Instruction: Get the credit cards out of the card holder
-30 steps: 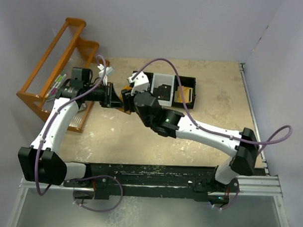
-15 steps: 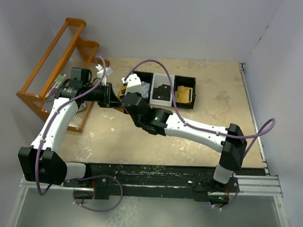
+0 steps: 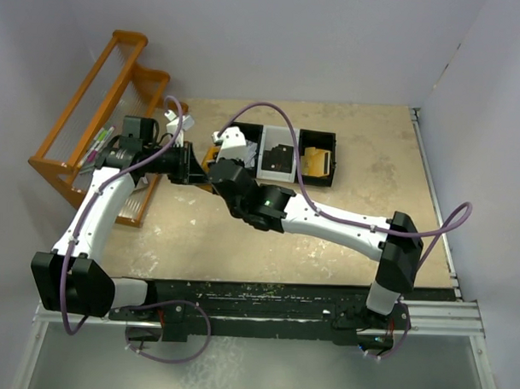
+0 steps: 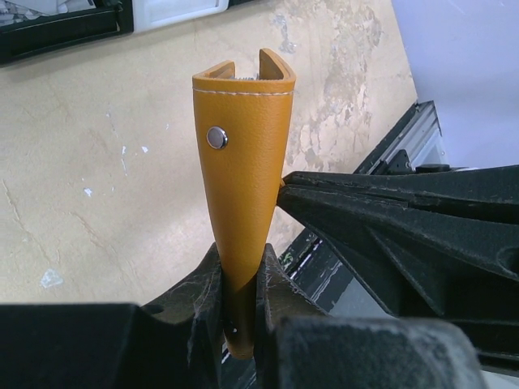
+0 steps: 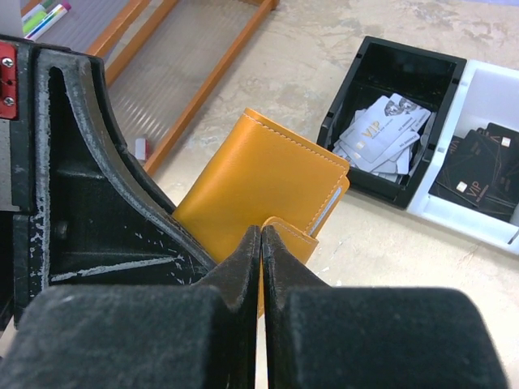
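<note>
The tan-orange card holder (image 4: 243, 154) sticks out from my left gripper (image 4: 241, 263), which is shut on its lower end, snap stud facing the camera. In the right wrist view the card holder (image 5: 259, 174) stands folded well above the table, a pale inner edge showing at its open side. My right gripper (image 5: 261, 233) is shut on the holder's snap tab (image 5: 293, 235). In the top view both grippers meet left of the tray, the left gripper (image 3: 189, 164) and the right gripper (image 3: 211, 167) close together. Any credit cards inside the holder are hidden.
A three-compartment tray (image 3: 333, 154) lies just right of the grippers; its black bin (image 5: 340, 105) holds several grey VIP cards (image 5: 381, 134), and the white bin holds black cards (image 5: 478, 174). An orange wire rack (image 3: 92, 112) stands at the left. Walls close the back and right.
My right arm has moved down slightly at the card holder, and its jaws have gone from open to shut on the snap tab. The left arm has held still.
</note>
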You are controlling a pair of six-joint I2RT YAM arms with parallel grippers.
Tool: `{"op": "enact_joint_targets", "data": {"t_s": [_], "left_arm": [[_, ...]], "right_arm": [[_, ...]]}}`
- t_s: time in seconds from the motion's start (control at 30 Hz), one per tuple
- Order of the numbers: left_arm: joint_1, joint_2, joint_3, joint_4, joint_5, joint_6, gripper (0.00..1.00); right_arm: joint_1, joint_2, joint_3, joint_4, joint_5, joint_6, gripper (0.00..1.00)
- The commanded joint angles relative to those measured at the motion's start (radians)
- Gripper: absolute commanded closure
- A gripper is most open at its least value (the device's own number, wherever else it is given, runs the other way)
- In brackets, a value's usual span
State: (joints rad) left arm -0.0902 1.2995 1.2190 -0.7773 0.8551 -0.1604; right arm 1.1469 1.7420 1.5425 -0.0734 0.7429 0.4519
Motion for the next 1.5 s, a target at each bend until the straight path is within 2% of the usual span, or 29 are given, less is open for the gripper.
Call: {"op": "enact_joint_targets", "data": {"t_s": [0.0,0.47,0.57,0.63,0.77,0.9,1.07,1.13,1.3,1.47], "left_arm": [[-0.002,-0.056,0.030,0.016,0.034,0.016,1.00],[0.000,-0.055,0.033,0.002,0.014,0.039,1.00],[0.001,-0.054,0.043,-0.005,0.022,0.044,1.00],[0.001,-0.054,0.048,-0.004,0.037,0.046,1.00],[0.001,-0.055,0.057,-0.005,0.078,0.053,1.00],[0.001,-0.065,0.064,-0.013,0.112,0.099,1.00],[0.001,-0.072,0.080,-0.048,0.151,0.187,1.00],[0.001,-0.069,0.090,-0.071,0.170,0.215,1.00],[0.001,-0.070,0.111,-0.107,0.228,0.258,1.00],[0.001,-0.081,0.124,-0.125,0.270,0.274,1.00]], "right_arm": [[-0.054,-0.018,-0.031,-0.100,0.118,0.030,1.00],[-0.110,-0.096,-0.095,-0.170,0.069,0.139,1.00],[-0.142,-0.156,-0.133,-0.173,-0.004,0.169,0.92],[-0.181,-0.206,-0.171,-0.137,-0.123,0.163,0.80],[-0.268,-0.316,-0.252,-0.042,-0.423,0.135,0.44],[-0.403,-0.369,-0.251,0.007,-0.779,0.154,0.25],[-0.450,-0.283,-0.116,-0.021,-1.106,0.163,0.13],[-0.449,-0.253,-0.093,-0.010,-1.196,0.171,0.12],[-0.449,-0.212,-0.102,0.068,-1.331,0.202,0.12],[-0.449,-0.185,-0.108,0.099,-1.335,0.207,0.14]]}}
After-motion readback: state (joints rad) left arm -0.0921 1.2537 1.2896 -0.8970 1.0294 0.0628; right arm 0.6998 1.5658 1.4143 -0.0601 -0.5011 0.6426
